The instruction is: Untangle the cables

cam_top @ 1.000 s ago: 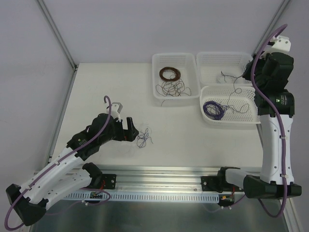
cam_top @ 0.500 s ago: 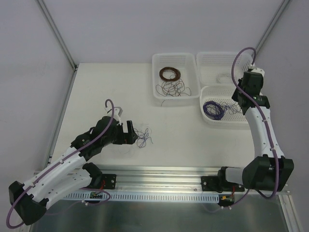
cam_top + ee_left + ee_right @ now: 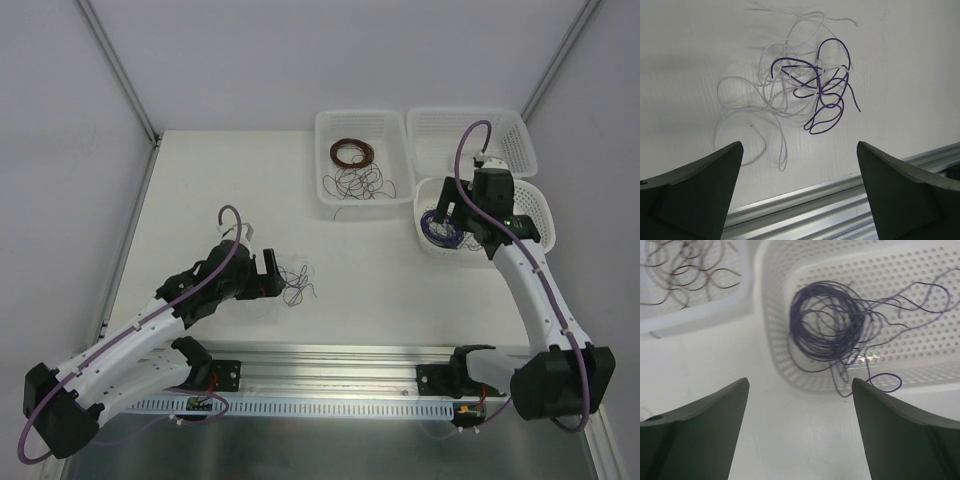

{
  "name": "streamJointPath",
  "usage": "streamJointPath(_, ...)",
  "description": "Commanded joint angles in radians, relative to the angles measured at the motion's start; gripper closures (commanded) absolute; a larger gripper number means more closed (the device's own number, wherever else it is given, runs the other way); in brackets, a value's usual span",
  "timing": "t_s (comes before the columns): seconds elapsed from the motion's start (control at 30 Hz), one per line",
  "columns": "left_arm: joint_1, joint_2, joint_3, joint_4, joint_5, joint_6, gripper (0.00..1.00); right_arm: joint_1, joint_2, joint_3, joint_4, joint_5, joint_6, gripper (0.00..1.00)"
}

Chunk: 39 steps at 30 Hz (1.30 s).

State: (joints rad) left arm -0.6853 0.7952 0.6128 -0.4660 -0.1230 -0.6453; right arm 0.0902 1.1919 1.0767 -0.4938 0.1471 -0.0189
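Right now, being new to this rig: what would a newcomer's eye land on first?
A small tangle of purple and pale wires lies on the table just ahead of the open left end effector. Far right, the open right end effector hangs over a white basket holding a purple coil; a brown coil lies one basket left.

cables (image 3: 812,87): dark purple and white strands
basket (image 3: 920,270): white, dotted with holes (purple coil (image 3: 827,322) inside)
bench (image 3: 900,60): plain white
fingers (image 3: 690,195): dark grey
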Motion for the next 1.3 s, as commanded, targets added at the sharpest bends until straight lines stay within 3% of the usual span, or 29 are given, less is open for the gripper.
streamJointPath(0.0,0.007,0.038,0.002,-0.002,-0.029,-0.069,0.01,0.107,-0.126,-0.023,0.003,-0.04,-0.003,0.12)
streamJointPath(0.2,0.006,0.085,0.007,0.015,-0.012,-0.125,0.01,0.253,-0.215,-0.084,0.043,-0.09,0.046,0.12)
streamJointPath(0.37,0.006,0.068,-0.016,0.026,-0.001,-0.14,0.01,0.226,-0.259,-0.103,-0.015,0.164,0.071,0.14)
streamJointPath(0.53,0.007,0.056,-0.028,0.03,-0.01,-0.14,0.01,0.132,-0.241,-0.112,-0.031,0.134,0.062,0.16)
streamJointPath(0.67,0.006,0.076,-0.028,0.043,-0.003,-0.14,0.01,0.134,-0.229,-0.119,-0.022,0.025,0.03,0.24)
streamJointPath(0.8,0.006,0.119,-0.024,0.076,0.003,-0.155,0.01,0.244,-0.204,-0.159,0.079,-0.182,0.023,0.26)
streamJointPath(1.0,0.007,0.191,-0.016,0.141,-0.018,-0.192,0.05,0.423,-0.078,-0.256,0.329,-0.335,0.102,0.32)
streamJointPath(1.27,0.007,0.318,0.022,0.214,-0.03,-0.209,0.15,0.667,0.118,-0.276,0.607,-0.356,0.268,0.39)
